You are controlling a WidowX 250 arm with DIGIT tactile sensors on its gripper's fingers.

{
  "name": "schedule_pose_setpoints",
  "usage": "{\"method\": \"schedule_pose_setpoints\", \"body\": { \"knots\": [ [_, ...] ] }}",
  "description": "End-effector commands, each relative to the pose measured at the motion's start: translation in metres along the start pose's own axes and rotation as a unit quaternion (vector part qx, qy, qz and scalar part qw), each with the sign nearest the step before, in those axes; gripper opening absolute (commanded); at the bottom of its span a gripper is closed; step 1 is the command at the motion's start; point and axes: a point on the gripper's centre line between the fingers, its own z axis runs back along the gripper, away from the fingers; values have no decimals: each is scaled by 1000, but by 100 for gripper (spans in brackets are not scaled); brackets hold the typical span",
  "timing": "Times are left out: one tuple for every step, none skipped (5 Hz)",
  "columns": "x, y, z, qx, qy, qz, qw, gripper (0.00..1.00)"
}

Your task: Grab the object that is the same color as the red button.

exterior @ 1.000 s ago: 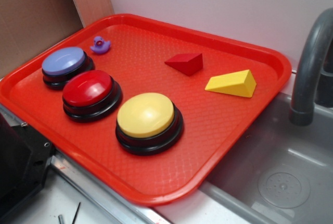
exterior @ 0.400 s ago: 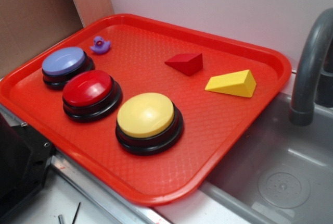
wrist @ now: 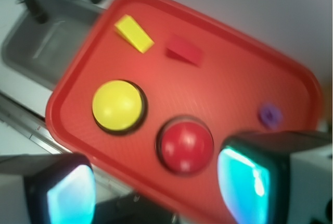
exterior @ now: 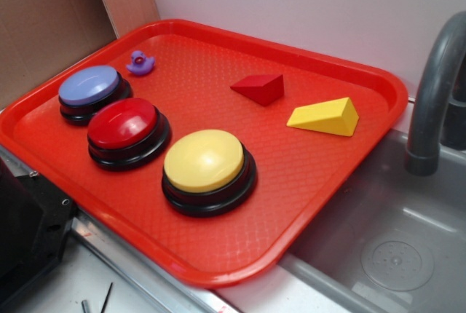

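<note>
In the exterior view we count one red tray (exterior: 331,156) carrying six loose things: three dome buttons on black bases, two wedge blocks and one small purple duck (exterior: 140,62). The buttons stand in a diagonal row along the tray's near-left side: the lavender-blue button (exterior: 89,86) farthest left, the red button (exterior: 122,124) just beside it, and the yellow button (exterior: 204,161) next along. The dark-red wedge (exterior: 260,88) lies on the tray floor toward the far edge, well apart from the buttons, with the larger yellow wedge (exterior: 325,116) near it on the right. One grey faucet (exterior: 429,102) rises at the right edge over one grey sink (exterior: 393,247), which sits beside the tray. A dark piece of the arm shows at the top left corner, too little for us to read. In the wrist view, which is blurred, we count two jaw pads glowing cyan at the bottom corners, standing wide apart with nothing between them; the gripper (wrist: 156,190) hangs above the near edge of the tray, over the red button. From here the dark-red wedge lies at the far side of the tray, just beside the yellow wedge, and only two buttons show whole.
</note>
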Motion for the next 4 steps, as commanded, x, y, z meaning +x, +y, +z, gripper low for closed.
{"method": "schedule_pose_setpoints", "body": {
  "knots": [
    [49, 23, -49, -56, -21, -148, 987, 100],
    [70, 27, -74, -35, -11, -164, 986, 100],
    [85, 31, -100, -37, -27, -215, 975, 100],
    [96, 42, -125, -45, -19, -226, 973, 100]
  ]
}}
